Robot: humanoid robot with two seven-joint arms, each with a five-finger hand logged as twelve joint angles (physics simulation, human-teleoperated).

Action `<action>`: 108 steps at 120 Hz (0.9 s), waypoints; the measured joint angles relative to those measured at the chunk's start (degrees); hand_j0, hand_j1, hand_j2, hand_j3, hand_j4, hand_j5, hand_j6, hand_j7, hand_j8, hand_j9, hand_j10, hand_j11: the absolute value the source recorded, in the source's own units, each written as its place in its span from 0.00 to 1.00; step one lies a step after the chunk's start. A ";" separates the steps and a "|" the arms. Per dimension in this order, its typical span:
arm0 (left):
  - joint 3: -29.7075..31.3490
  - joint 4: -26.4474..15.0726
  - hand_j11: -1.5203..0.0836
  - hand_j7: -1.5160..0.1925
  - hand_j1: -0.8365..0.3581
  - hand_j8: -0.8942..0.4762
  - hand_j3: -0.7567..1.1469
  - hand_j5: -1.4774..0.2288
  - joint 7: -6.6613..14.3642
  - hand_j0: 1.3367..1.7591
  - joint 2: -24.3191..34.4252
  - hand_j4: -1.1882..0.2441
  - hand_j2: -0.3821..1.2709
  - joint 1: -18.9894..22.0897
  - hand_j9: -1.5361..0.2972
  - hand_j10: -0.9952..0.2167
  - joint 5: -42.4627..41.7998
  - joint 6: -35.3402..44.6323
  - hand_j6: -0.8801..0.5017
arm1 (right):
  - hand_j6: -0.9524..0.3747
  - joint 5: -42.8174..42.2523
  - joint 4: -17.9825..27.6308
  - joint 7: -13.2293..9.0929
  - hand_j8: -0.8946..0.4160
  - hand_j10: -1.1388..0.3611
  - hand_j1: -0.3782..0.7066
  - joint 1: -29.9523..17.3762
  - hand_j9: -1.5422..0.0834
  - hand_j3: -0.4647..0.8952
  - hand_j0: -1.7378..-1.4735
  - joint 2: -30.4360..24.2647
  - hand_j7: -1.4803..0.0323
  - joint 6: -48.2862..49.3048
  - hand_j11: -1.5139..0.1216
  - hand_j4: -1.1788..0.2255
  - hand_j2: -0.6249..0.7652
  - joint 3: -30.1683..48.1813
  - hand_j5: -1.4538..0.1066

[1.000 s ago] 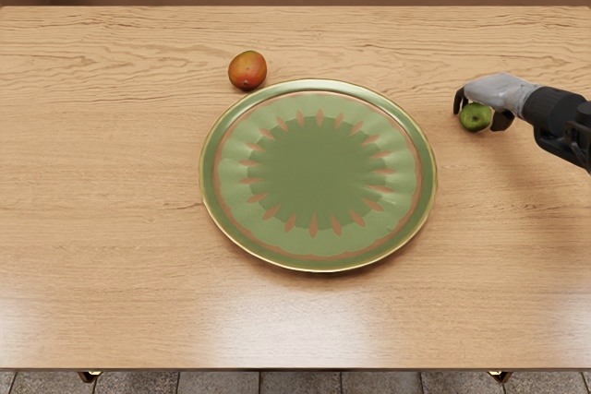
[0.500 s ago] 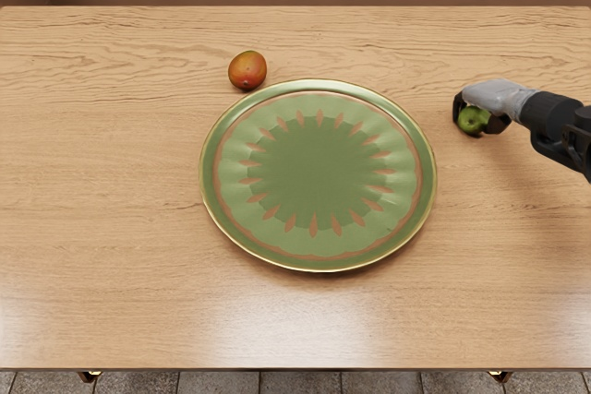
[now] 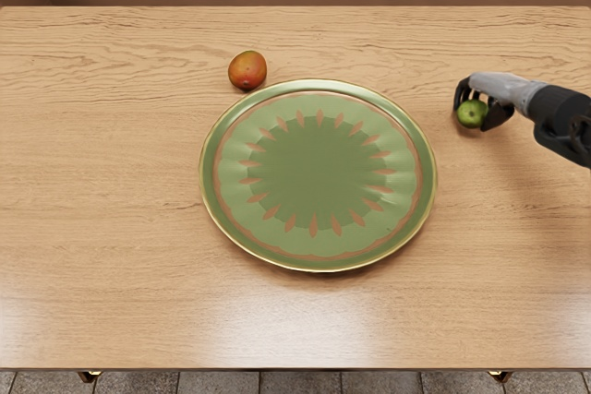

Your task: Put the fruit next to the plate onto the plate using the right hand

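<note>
Wooden table (image 3: 111, 256): right hand (image 3: 487, 99) fingers (image 3: 459, 96) clamped on small round green fruit (image 3: 472, 113), near plate (image 3: 319, 173).

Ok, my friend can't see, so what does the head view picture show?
The robot's right hand has its fingers curled around a small green fruit, right of a big green plate on a wooden table. A red-orange fruit sits beside the plate's upper left rim.

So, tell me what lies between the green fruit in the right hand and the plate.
Only bare table. The head view shows the green fruit, gripped by the right hand, apart from the plate, with nothing in that gap.
</note>
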 joint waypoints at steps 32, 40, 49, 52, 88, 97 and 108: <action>0.00 0.00 0.95 0.89 0.99 0.65 0.40 0.86 0.00 0.76 0.00 0.83 0.23 0.00 0.84 0.82 0.00 0.00 0.63 | 0.47 4.95 0.20 2.93 0.45 0.29 0.64 1.08 0.33 0.34 0.32 -2.16 0.34 4.34 0.30 0.53 0.58 0.76 0.28; 0.00 0.00 0.95 0.89 0.99 0.65 0.40 0.86 0.00 0.76 0.00 0.83 0.23 0.00 0.84 0.82 0.00 0.00 0.63 | 0.47 5.43 0.30 3.95 0.45 0.29 0.64 1.43 0.33 0.34 0.32 -2.45 0.34 5.51 0.30 0.54 0.58 1.01 0.27; 0.00 0.00 0.95 0.89 0.99 0.65 0.40 0.86 0.00 0.76 0.00 0.83 0.23 -0.04 0.84 0.82 0.00 0.00 0.63 | 0.47 5.70 0.36 5.52 0.45 0.28 0.64 1.87 0.33 0.34 0.32 -2.66 0.34 7.31 0.30 0.54 0.58 1.88 0.27; 0.00 0.00 0.95 0.89 0.99 0.65 0.40 0.86 0.00 0.76 0.00 0.83 0.23 0.00 0.84 0.82 0.00 0.00 0.63 | 0.47 5.75 0.38 6.11 0.45 0.28 0.65 2.00 0.33 0.34 0.32 -2.71 0.34 7.91 0.30 0.54 0.58 2.10 0.27; 0.00 0.00 0.95 0.89 0.99 0.65 0.40 0.86 0.00 0.76 0.00 0.83 0.23 0.00 0.84 0.82 0.00 0.00 0.63 | 0.47 7.62 0.47 12.27 0.43 0.28 0.67 3.98 0.33 0.34 0.31 -4.17 0.34 15.95 0.30 0.53 0.65 2.98 0.27; 0.00 0.00 0.95 0.88 0.99 0.65 0.40 0.86 0.00 0.76 0.00 0.83 0.23 0.00 0.84 0.82 0.00 0.00 0.63 | 0.47 7.72 0.50 12.90 0.43 0.28 0.67 4.80 0.33 0.34 0.31 -4.34 0.34 17.89 0.30 0.53 0.65 2.99 0.28; 0.00 0.00 0.95 0.88 0.99 0.65 0.40 0.86 0.00 0.76 0.00 0.83 0.23 -0.01 0.84 0.82 0.00 0.00 0.63 | 0.47 7.78 1.77 13.24 0.43 0.28 0.67 6.07 0.33 0.34 0.31 -4.71 0.34 19.40 0.31 0.53 0.64 2.99 0.28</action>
